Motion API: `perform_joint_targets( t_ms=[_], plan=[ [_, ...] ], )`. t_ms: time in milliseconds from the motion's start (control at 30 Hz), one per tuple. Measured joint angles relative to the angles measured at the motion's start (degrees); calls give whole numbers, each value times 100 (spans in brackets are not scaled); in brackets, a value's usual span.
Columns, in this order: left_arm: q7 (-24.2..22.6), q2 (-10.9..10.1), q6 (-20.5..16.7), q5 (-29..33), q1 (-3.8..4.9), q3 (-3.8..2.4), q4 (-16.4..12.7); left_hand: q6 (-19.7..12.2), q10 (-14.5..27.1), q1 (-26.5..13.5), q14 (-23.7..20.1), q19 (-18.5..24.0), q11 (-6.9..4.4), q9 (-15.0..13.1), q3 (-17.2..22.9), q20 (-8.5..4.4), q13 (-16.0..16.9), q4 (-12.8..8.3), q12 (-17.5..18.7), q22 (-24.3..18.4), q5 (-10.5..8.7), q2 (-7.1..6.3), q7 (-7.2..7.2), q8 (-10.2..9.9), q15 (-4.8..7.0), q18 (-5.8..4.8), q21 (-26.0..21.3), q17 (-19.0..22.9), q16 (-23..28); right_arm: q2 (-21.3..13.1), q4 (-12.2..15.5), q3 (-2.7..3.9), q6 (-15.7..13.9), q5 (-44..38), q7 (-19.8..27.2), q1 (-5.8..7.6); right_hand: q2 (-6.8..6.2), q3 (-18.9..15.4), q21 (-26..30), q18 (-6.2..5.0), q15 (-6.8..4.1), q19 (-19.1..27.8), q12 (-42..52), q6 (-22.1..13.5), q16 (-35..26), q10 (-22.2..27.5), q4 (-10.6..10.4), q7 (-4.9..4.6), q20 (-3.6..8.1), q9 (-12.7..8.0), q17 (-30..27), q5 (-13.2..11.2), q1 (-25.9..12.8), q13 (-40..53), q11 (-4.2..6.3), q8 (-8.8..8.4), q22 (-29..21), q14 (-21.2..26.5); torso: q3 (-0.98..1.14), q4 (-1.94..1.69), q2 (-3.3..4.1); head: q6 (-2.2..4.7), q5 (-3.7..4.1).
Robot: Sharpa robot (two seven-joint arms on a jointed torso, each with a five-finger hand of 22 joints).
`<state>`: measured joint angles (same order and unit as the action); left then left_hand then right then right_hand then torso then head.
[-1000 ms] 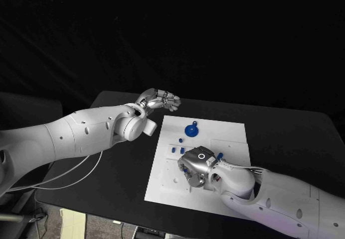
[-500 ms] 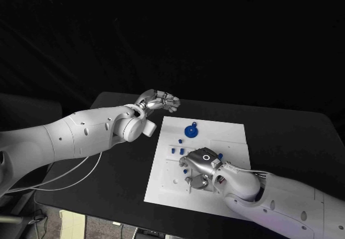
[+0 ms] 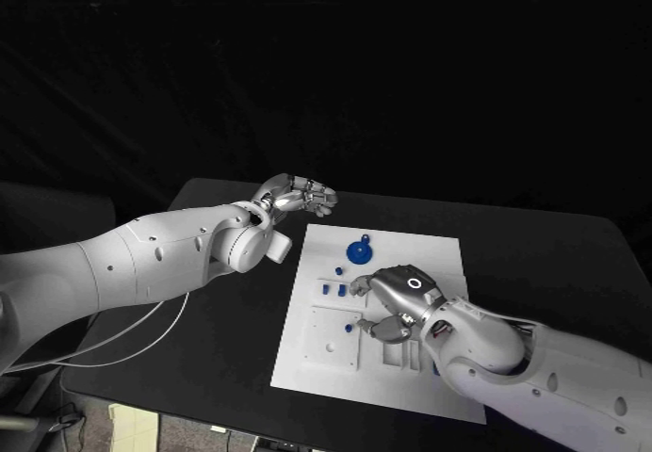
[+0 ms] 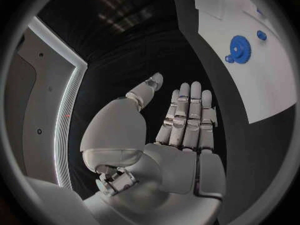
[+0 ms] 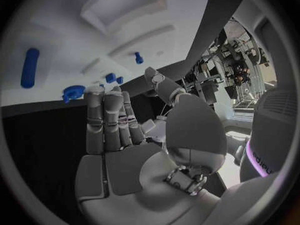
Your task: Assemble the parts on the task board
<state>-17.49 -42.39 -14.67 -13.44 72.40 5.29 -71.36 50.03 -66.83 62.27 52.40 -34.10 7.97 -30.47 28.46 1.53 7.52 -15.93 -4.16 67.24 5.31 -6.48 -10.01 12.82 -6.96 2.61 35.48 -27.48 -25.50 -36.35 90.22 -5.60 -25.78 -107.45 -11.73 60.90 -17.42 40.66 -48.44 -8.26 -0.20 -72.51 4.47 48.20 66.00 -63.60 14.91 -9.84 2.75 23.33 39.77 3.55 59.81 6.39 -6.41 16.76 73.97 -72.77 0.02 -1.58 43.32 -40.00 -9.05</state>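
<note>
The white rectangular task board (image 3: pixel 428 247) lies lengthwise from the table's (image 3: pixel 544 254) far edge to its near edge, carrying a round blue gear (image 3: pixel 360 250); both the right hand (image 3: pixel 387 301) and the left hand (image 3: pixel 301 195) hold nothing, fingers apart.

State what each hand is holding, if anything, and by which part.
Nothing is held: the left hand and right hand both have bare fingers.

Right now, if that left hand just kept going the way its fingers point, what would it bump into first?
Probably nothing soon. The left hand points out over bare black table, with the task board and its blue gear off to one side. Depth is hard to judge.
</note>
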Motion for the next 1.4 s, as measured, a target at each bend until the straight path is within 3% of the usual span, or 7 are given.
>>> perform_joint_targets(
  t_ms=[133, 333, 567, 800, 1033, 1300, 1400],
  plan=[
    [2, -14, 5, 0, 0, 0, -1, 0, 0, 0, 0, 0, 0, 0, 0, 0, 0, 0, 0, 6, 0, 0, 0, 0, 0, 0, 0, -6, 0, -266, 113, 210, 96, 246, 25, 125, 29, 85, 0, 0, -2, -19, 13, 39, 0, -50, -85, -38, 2, 12, 0, 0, 29, 0, 7, 15, 0, -2, -2, -1, 0, 44, 42],
    [-2, -44, 3, 1, 0, 0, 2, 0, 0, 0, 0, 0, 0, 5, 0, 0, 0, 0, 0, 5, 0, 0, 0, 0, 0, 0, 0, -11, 0, -653, 169, 302, 710, 544, 30, 514, 16, 39, -26, 0, 22, -95, 11, 42, 95, -37, -91, -30, 5, 20, 9, 23, 77, -46, -9, 49, 50, -67, 1, 7, 0, 107, 122],
    [-19, -29, -4, 1, 0, 1, 14, 0, 0, 0, 0, 0, 0, 5, 0, 0, 1, 0, 0, 12, 0, 0, 0, 21, 0, 0, 0, -23, 0, -799, 82, 258, 1381, 657, -3, 583, 16, -297, -57, 0, 68, -142, -71, -182, 189, 191, -8, 153, 25, -6, 52, 23, 77, -155, -105, 4, 76, -77, 6, 16, -7, 157, 183],
    [-25, 3, -3, 1, 0, 0, 19, 0, 0, 0, 0, 0, 0, 4, 0, 0, 1, 0, 0, 16, 0, 0, 0, 23, 0, 0, 0, -28, 0, -688, -127, 133, 1620, 583, -15, 525, 16, -383, -24, -1, 93, -150, -71, -233, 189, 301, -13, 259, 32, -10, 51, -22, 77, -217, -137, -1, 76, -51, 15, 16, -7, 186, 158],
    [-28, -1, -3, 1, 0, 0, 23, 0, 0, 0, 0, 0, 0, 4, 0, 0, 1, 0, 0, 16, 0, 0, 0, 23, 0, 0, 0, -34, 0, -623, -266, 67, 1691, 382, -36, 443, 39, -368, -24, 0, 101, -150, -52, -208, 189, 299, -28, 290, 32, 15, 40, -50, 209, -217, -135, 38, 71, -42, 14, 13, -7, 190, 146],
    [-30, -11, -3, 1, 0, 1, 26, 0, 0, 0, 0, 0, 0, 4, 0, 0, 1, 0, 0, 21, 0, 0, 0, 23, 0, 0, 0, -33, 0, -610, -319, 50, 1703, 187, -66, 414, 46, -85, 2, -1, 80, -170, 18, -104, 189, 180, -150, 231, 12, 60, 26, -50, 409, -206, -16, 115, 58, -63, 5, 9, -4, 165, 158],
    [-30, -15, -2, 1, 0, 1, 27, 0, 0, 0, 0, 0, 0, 4, 0, 0, 1, 0, 0, 20, 0, 0, 0, 23, 0, -1, -10, -33, 0, -612, -318, 50, 1703, 143, -67, 412, 76, 265, 32, -6, -40, -211, 150, 197, 189, -22, -354, 211, -8, 120, -6, -49, 545, -174, 59, 287, 53, -80, 4, 9, -3, 159, 159]
  ],
)
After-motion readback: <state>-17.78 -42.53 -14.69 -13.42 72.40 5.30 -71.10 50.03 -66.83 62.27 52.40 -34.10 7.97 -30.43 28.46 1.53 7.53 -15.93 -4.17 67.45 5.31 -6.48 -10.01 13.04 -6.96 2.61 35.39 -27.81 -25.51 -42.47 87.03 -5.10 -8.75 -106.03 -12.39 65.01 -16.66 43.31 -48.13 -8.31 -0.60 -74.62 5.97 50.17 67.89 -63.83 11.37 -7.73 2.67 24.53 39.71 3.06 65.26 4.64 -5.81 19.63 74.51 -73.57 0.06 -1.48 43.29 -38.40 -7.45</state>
